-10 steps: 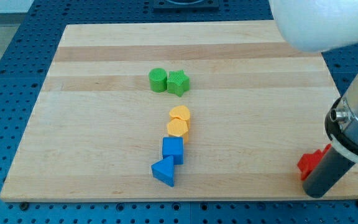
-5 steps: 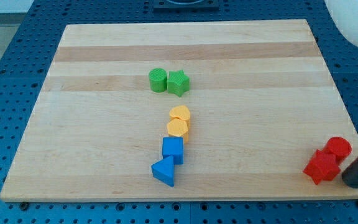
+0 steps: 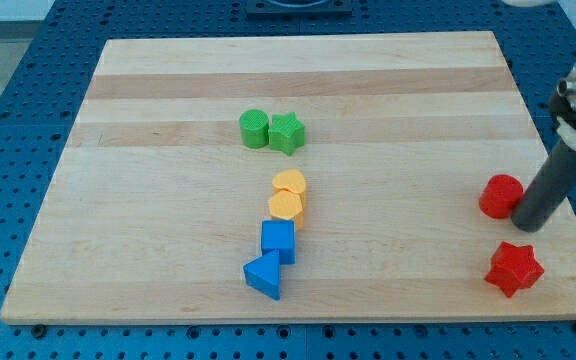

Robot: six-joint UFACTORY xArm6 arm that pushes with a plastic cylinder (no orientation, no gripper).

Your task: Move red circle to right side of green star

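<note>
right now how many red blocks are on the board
2. The red circle sits near the view's right edge, with my tip touching its right side. The red star lies just below it, near the bottom right corner. None seem hidden.

two green blocks (image 3: 270, 131), two yellow (image 3: 288, 194), two blue (image 3: 272, 259), two red (image 3: 507, 232)

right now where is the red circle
The red circle sits near the board's right edge, touching my tip on its right, above the red star.
</note>
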